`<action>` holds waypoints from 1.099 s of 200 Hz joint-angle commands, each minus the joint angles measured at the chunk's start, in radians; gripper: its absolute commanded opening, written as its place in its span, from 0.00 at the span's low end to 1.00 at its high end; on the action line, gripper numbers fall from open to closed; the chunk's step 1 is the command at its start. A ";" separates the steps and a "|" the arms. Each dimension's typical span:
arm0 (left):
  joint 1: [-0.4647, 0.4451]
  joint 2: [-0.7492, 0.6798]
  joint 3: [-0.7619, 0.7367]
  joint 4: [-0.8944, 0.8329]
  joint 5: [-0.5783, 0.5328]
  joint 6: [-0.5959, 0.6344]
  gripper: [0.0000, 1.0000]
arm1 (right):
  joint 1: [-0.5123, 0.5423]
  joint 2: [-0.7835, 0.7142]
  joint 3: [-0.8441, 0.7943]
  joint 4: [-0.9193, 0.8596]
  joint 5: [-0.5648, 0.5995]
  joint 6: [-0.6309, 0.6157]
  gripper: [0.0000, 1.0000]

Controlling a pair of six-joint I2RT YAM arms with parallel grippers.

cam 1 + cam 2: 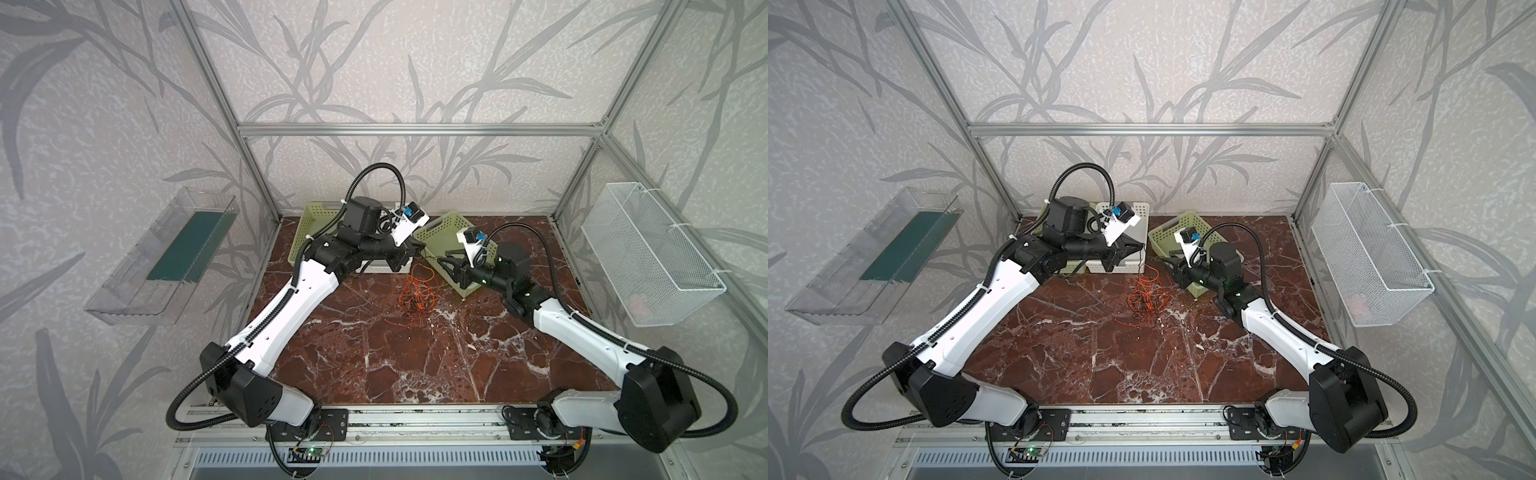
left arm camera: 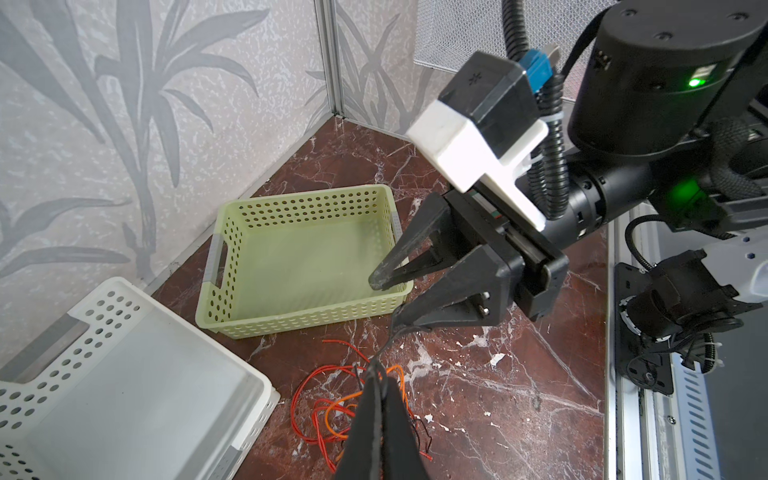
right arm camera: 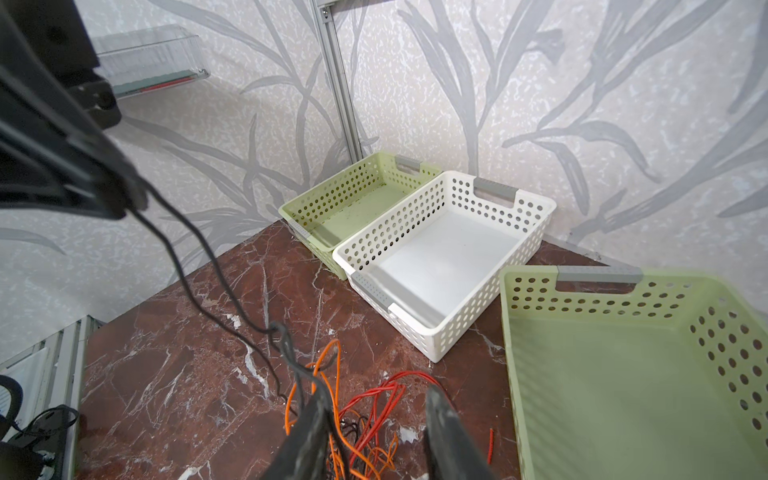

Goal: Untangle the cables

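We see the cables (image 1: 415,297) (image 1: 1147,297), a loose tangle of thin orange, red and black wires, lying on the dark red marble-patterned bench (image 1: 374,353). The tangle sits midway between the left and right edges and nearer the far edge than the near one.

3 perforated plastic baskets stand along the far edge. A pale green basket (image 3: 361,183) is in the far left corner, and a white basket (image 3: 519,208) touches its side. A second pale green basket (image 1: 444,224) (image 1: 1183,220) sits askew to the right of those 2. The tangle lies just in front of the gap between the white basket and the second green one.

The left gripper (image 2: 376,370) (image 1: 1140,248) hangs above the tangle with its jaws pressed together on a black cable (image 3: 276,330). This strand drops from its tip in 2 lines, gathers at a knot and runs on toward the heap.

The right gripper (image 3: 376,392) (image 2: 386,301) is over the near left corner of the second green basket and points at the left gripper. Its jaws stand apart with a clear gap, and nothing is pinched between them. The black cable runs up against 1 of its fingers (image 3: 311,424).

On the side walls we see a clear plastic tray (image 1: 162,257) at the left and a white wire-mesh basket (image 1: 652,249) at the right.
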 commanded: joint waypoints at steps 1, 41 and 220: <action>-0.012 -0.023 -0.011 0.029 0.033 -0.001 0.00 | 0.002 0.016 0.047 -0.034 0.029 -0.004 0.39; -0.022 -0.025 -0.008 0.034 0.038 -0.005 0.00 | 0.006 0.043 0.106 -0.190 0.287 -0.001 0.58; -0.021 -0.102 -0.084 0.027 0.018 -0.008 0.00 | -0.146 0.013 0.049 -0.085 -0.095 -0.094 0.68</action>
